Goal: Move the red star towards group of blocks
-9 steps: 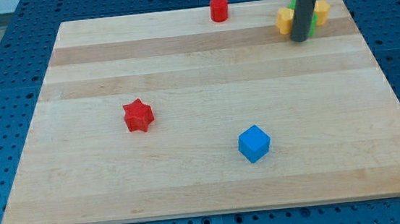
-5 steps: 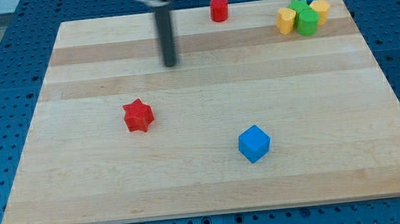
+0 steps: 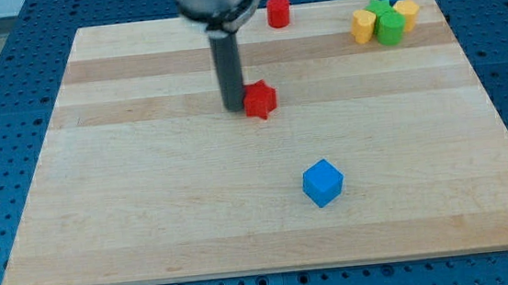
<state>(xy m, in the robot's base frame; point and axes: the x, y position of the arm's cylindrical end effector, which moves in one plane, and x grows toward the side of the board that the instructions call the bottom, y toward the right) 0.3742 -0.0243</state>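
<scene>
One matte red star [image 3: 259,99] beside my tip [image 3: 233,106]

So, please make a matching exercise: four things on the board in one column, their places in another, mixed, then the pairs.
Things:
1. red star
2. blue cube
3. red cylinder
4. my tip

Places:
A. at the view's top edge
B. alone, below the board's middle
C. just at the star's left side
D. right beside the rod, near the middle

Pairs: 1-D, 2-B, 3-A, 4-C
</scene>
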